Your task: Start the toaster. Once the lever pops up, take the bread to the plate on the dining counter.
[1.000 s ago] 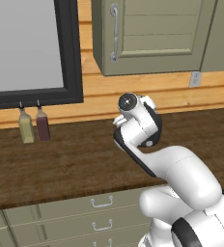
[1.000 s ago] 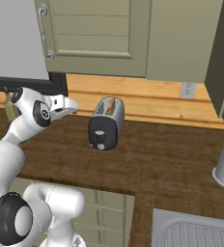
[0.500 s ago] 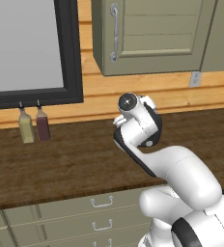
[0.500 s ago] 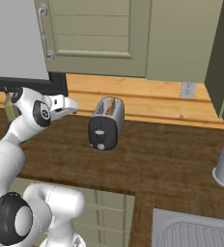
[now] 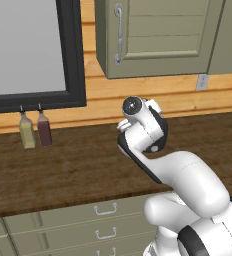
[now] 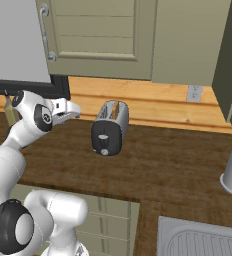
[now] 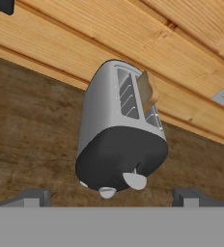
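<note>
Spread wide and holding nothing, the jaws of my gripper (image 6: 73, 109) hang just left of the toaster (image 6: 109, 128) on the dark worktop (image 6: 178, 165), facing its black end so I can push the lever (image 7: 134, 181), while the bread (image 7: 147, 91) stands in one slot.

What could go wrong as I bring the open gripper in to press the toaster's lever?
The lever sits close beside a small button on the toaster's black end panel, so wide-open fingers might hit the wrong one. The toaster stands free on the worktop; a sideways push could slide it. The bread sticks up and could be knocked.
</note>
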### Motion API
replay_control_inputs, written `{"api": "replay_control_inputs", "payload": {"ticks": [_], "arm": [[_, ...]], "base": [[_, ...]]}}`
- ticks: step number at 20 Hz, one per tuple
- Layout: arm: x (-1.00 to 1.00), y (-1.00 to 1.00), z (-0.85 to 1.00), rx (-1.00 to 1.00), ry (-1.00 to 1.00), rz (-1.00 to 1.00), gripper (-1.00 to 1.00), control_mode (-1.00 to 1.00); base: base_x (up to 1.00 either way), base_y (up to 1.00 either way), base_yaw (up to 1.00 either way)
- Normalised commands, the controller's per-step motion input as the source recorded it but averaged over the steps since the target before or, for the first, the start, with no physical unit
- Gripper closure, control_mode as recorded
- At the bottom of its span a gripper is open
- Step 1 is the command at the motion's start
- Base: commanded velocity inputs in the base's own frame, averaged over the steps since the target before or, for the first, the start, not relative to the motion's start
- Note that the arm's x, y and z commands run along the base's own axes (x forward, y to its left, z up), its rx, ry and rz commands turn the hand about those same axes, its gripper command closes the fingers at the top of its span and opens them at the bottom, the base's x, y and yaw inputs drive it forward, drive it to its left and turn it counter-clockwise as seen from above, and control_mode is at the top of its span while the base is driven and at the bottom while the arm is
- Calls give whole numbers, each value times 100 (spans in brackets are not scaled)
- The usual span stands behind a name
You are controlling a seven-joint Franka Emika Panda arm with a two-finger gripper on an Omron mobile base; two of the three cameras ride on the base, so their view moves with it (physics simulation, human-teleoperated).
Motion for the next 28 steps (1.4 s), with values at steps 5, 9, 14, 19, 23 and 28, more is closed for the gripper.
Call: {"api": "replay_control_inputs", "payload": {"ticks": [5,9,14,19,23,28], "arm": [[0,0,0,0,0,0,-100,-100],[0,0,0,0,0,0,-100,-100],[0,0,0,0,0,0,-100,-100],[0,0,0,0,0,0,-100,-100],[0,0,0,0,0,0,-100,-100],[0,0,0,0,0,0,-100,-100]], "base": [[0,0,0],[0,0,0],[0,0,0],[0,0,0],[0,0,0],[0,0,0]]}}
